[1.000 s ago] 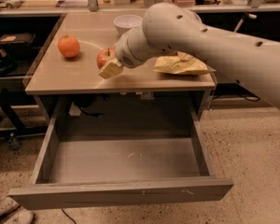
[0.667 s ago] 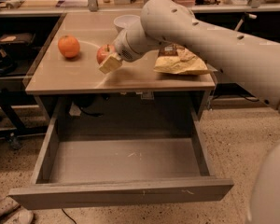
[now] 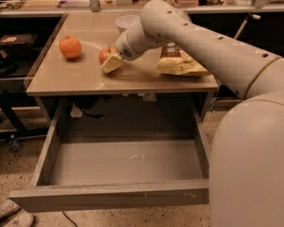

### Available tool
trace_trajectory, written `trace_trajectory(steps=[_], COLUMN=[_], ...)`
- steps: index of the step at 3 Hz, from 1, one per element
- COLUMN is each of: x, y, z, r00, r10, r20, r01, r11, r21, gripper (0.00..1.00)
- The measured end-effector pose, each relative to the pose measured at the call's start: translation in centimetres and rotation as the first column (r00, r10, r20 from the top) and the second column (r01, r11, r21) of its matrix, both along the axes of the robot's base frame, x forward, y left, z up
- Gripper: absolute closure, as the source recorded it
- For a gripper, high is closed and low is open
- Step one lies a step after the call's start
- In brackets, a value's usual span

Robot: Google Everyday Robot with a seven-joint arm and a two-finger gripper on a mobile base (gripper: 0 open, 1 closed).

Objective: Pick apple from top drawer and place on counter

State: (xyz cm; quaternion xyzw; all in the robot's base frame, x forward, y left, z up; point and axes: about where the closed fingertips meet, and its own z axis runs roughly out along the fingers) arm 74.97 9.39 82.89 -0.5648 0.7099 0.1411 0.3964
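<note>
The apple [image 3: 104, 54], red with yellowish patches, is at the counter [image 3: 75, 77] surface in its left-middle part. My gripper [image 3: 109, 60] reaches it from the right and is shut on it, one pale finger [image 3: 112, 64] showing in front of the fruit. I cannot tell whether the apple rests on the counter or hangs just above it. The top drawer [image 3: 109, 193] is pulled fully out below the counter, and its inside holds nothing.
A plain orange fruit [image 3: 70, 47] lies left of the apple. A white bowl [image 3: 127, 21] stands behind the gripper. A crumpled snack bag [image 3: 180, 63] lies at the counter's right. My arm [image 3: 213, 51] crosses from the lower right. Cluttered benches stand behind.
The gripper with the apple has shifted slightly farther onto the counter. My arm's near part has swung closer and now fills the lower right of the view.
</note>
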Motion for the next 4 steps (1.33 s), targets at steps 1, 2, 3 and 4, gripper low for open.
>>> trace_trajectory(steps=[1,2,3,4], x=[0.18,0.18,0.18,0.18], y=[0.02,0.03,0.03,0.03], z=[-0.05,-0.05,-0.06,-0.06], r00=[1.0,1.0,1.0,1.0], r10=[-0.001,-0.001,-0.001,-0.001], r20=[0.0,-0.001,-0.001,-0.001], r01=[0.001,0.001,0.001,0.001], r11=[1.0,1.0,1.0,1.0], r21=[0.002,0.002,0.002,0.002], gripper=[0.81,0.58,0.34,0.11])
